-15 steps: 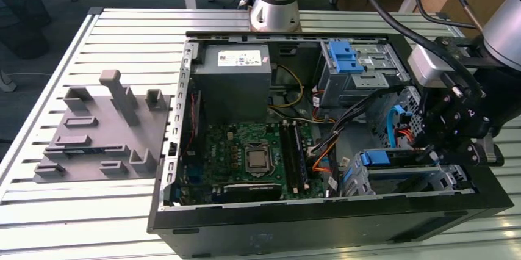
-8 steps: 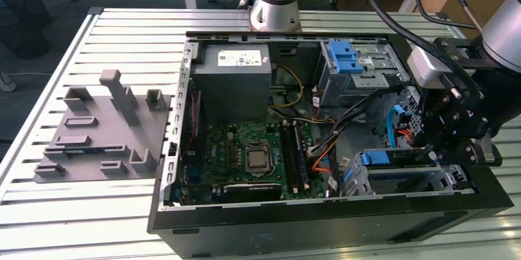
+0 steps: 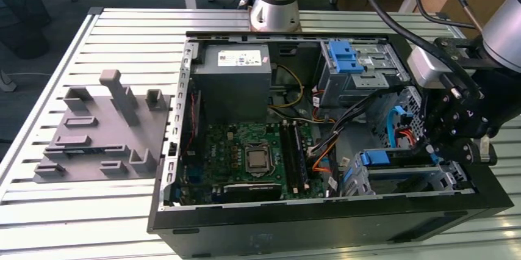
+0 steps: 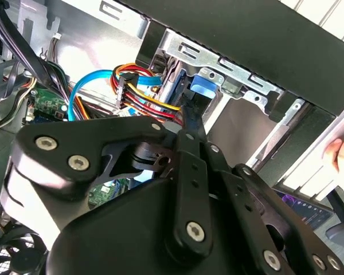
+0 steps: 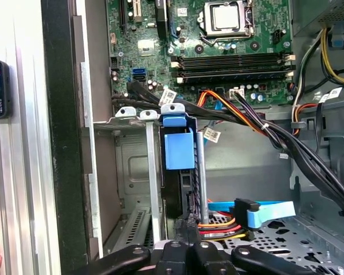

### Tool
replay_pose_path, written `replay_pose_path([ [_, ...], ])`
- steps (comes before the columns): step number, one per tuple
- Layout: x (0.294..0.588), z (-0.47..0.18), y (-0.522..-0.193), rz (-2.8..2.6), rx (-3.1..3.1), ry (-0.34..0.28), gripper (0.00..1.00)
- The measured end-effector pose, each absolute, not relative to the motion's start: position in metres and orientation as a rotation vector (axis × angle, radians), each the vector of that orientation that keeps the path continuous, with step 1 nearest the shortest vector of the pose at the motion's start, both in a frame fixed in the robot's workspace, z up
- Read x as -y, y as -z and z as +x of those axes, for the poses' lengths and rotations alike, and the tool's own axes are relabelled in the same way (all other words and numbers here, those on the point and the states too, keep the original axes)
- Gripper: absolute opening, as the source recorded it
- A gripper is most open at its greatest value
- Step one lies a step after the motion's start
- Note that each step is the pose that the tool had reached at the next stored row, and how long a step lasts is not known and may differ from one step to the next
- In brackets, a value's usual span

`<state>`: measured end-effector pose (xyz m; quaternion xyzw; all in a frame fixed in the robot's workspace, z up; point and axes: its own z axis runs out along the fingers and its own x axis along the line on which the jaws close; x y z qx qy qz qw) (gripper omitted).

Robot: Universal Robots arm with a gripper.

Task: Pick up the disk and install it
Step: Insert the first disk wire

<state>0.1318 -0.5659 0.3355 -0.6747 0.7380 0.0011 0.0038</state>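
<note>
First wrist view — disk [image 5: 179,172] sits slotted just beyond pincer [image 5: 186,232].

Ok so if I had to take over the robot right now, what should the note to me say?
Gripper: right at the cable end of the disk, down in the computer case. It is not gripping.
Disk: standing on edge in a slot of the metal drive cage, its blue tab facing the motherboard.
Done: the disk is picked up and in the cage.
Left: checking that it is pushed fully home, which these pictures do not show.
</note>
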Motion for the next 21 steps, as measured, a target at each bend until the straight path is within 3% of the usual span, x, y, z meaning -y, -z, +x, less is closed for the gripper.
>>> replay_pose_path([
  [21,0.566,0.132,-0.353,-2.113,-2.311,-0.007,0.11],
])
